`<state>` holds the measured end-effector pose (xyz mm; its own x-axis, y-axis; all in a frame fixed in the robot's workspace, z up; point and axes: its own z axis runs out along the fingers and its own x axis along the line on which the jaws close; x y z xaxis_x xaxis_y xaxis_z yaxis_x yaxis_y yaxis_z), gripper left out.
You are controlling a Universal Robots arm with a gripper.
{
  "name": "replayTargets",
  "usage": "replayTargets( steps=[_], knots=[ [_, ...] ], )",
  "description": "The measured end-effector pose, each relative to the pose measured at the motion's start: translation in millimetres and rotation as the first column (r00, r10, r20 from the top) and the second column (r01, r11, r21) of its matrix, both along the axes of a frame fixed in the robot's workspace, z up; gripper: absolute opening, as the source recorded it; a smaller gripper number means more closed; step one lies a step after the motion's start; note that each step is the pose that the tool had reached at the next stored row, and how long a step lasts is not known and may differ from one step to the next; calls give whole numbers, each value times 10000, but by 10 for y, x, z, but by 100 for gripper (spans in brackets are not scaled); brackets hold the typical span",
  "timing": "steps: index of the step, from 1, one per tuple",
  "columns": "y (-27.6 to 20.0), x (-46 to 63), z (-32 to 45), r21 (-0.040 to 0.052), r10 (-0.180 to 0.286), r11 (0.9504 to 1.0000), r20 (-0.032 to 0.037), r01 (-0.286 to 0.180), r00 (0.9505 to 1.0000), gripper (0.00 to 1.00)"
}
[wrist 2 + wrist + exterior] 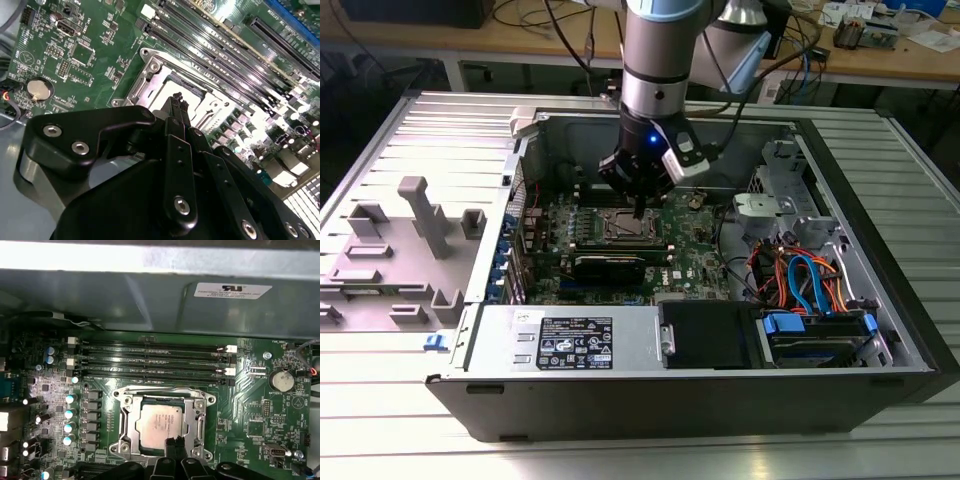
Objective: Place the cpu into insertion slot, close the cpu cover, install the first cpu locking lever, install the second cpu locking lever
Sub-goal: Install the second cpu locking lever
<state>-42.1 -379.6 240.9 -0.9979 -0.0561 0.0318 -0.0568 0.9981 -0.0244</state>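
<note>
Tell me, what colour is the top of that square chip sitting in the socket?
Dull silver-grey. The cpu shows best in the first wrist view, framed by the silver cpu cover.

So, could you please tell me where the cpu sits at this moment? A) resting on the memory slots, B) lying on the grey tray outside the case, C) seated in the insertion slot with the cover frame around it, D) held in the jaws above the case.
C: in the first wrist view the cpu lies flat in the insertion slot, its silver top showing through the cpu cover.
</note>
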Motion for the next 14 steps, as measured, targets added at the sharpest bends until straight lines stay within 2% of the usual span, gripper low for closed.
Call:
replayTargets(
  steps=[3,5,6,8,14],
  knots=[
    [-7,1,40,0,1,10000,0,-1,10000,11],
    [-39,0,44,-1,0,10000,0,0,10000,11],
    [-59,0,44,-1,-1,10000,0,1,10000,11],
    [-133,0,44,-1,-2,10000,1,2,10000,11],
    [-275,0,44,-1,0,10000,0,0,10000,11]
  ],
)
